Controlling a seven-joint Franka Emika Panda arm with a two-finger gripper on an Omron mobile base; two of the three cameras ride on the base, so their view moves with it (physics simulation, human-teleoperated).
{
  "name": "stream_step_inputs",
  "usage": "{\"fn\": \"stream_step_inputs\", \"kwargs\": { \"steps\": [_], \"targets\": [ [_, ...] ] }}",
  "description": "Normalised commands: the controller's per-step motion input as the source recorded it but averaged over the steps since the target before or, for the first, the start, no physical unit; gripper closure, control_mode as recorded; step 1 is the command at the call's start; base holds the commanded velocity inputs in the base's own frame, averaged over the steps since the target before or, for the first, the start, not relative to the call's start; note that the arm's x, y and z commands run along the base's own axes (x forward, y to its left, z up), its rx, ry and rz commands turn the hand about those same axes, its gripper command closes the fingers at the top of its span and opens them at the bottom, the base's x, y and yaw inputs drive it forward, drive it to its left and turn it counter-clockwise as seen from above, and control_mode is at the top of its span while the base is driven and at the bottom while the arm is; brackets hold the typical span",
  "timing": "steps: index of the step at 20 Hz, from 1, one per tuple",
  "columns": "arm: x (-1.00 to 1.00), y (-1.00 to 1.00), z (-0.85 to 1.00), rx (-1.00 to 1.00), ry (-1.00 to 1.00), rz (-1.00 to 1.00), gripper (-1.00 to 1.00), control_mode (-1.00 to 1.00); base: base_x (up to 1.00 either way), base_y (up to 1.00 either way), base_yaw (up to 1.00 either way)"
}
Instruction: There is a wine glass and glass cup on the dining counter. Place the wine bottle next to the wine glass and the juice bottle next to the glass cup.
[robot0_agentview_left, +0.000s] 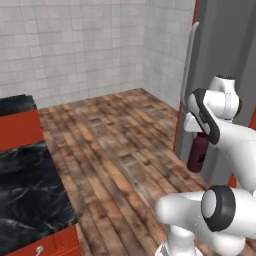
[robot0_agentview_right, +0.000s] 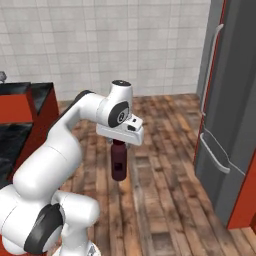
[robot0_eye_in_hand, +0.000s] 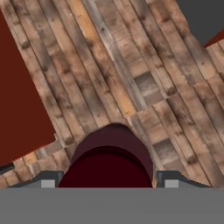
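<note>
1. The juice bottle (robot0_agentview_right: 118, 161) hangs upright straight below the claw (robot0_agentview_right: 118, 142), which is closed on its neck and holds it in the air above the floor. In the hand view its rounded maroon shoulder (robot0_eye_in_hand: 109, 162) sits between the two finger tips (robot0_eye_in_hand: 47, 180).

2. The bottle is wide, dark maroon and smooth, with a short neck. In the left base view it (robot0_agentview_left: 198, 152) shows just below the hand, partly hidden behind the white arm (robot0_agentview_left: 220, 125).

3. Nothing touches the bottle apart from the claw. On one side of the claw, well apart, stands a tall grey fridge (robot0_agentview_right: 235, 100) with long pale handles (robot0_agentview_right: 216, 152) and a red panel along its edge.

4. On the other side of the claw, also well apart, lies the dining counter (robot0_agentview_left: 25, 185): a black top with white veins, smooth and glossy, with red sides and a raised red ledge (robot0_agentview_left: 19, 129). In the right base view its red side (robot0_agentview_right: 42, 117) stands beside the arm.

5. Below the claw is a floor (robot0_agentview_right: 160, 185) of worn wooden planks in mixed brown and grey tones, laid in short staggered boards.

6. Beyond the claw the walls (robot0_agentview_left: 75, 45) are covered in pale square tiles and meet in a corner.
</note>
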Motion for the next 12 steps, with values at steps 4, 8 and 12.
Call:
{"fn": "stream_step_inputs", "kwargs": {
  "steps": [4, 8, 12],
  "targets": [
    [0.0, 0.0, 0.0, 0.0, 0.0, 0.0, 1.0, 1.0, 0.77, -0.31, 0.13],
    [0.0, 0.0, 0.0, 0.0, 0.0, 0.0, 1.0, 1.0, 0.83, -0.26, 0.12],
    [0.0, 0.0, 0.0, 0.0, 0.0, 0.0, 1.0, 1.0, 0.92, -0.18, 0.14]
  ]
}}
